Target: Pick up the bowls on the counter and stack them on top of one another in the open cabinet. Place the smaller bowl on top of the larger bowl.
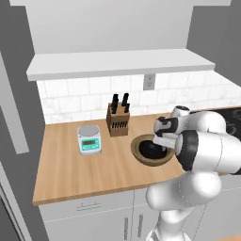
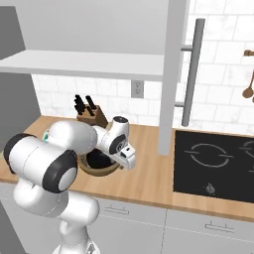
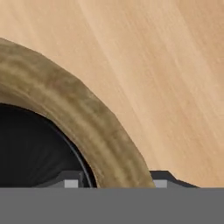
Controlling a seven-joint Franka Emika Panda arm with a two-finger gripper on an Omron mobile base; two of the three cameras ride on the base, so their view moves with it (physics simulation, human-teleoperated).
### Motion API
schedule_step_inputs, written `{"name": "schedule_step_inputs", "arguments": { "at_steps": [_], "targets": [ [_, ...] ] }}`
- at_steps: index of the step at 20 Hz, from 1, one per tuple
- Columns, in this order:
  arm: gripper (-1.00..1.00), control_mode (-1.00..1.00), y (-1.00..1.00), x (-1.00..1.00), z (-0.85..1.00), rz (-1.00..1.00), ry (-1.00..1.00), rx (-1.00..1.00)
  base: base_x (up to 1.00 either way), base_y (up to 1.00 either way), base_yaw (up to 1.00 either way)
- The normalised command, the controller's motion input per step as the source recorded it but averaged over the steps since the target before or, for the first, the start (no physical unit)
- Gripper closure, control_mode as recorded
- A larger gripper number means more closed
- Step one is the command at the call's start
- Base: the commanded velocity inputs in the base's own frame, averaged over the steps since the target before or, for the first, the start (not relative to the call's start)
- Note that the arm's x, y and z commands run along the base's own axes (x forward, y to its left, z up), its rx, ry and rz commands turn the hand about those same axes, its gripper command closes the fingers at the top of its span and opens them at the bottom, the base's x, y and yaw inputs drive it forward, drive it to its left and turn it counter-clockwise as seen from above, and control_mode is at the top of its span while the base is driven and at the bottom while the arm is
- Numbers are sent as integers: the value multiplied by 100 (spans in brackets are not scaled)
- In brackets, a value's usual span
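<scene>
- At the left of the left base view we see a small kitchen scale (image 1: 89,140) with a teal display, standing on the light wood surface (image 1: 66,164).
- Right of it, against the tiled wall, a knife block (image 1: 117,120) stands upright with dark handles rising from it; a wall outlet (image 1: 148,81) sits above and to its right.
- Over all of this runs the thick pale shelf board of the open cabinet (image 1: 117,63).
- Further right, the larger bowl (image 1: 141,149), brown and thick-rimmed, rests on the surface, and the smaller bowl (image 1: 149,148), glossy black, sits inside it.
- The end effector (image 1: 162,141) is down at the right side of the nested bowls. In the hand view one fingertip (image 3: 72,180) shows inside the smaller bowl (image 3: 35,148) and the other outside the wooden rim of the larger bowl (image 3: 87,118), so the fingers straddle both walls about half open; we cannot tell whether they are pressing on them.
- In the right base view a black cooktop (image 2: 213,163) lies in the surface at the far right, well apart from the bowls.
</scene>
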Motion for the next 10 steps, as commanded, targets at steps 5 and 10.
{"name": "schedule_step_inputs", "arguments": {
  "at_steps": [5, 10],
  "targets": [
    [100, -100, 0, -21, 52, -2, -13, 1, 0, 0, 0],
    [100, -100, 9, -70, 100, -4, -32, 0, 0, 0, 0]
  ]
}}
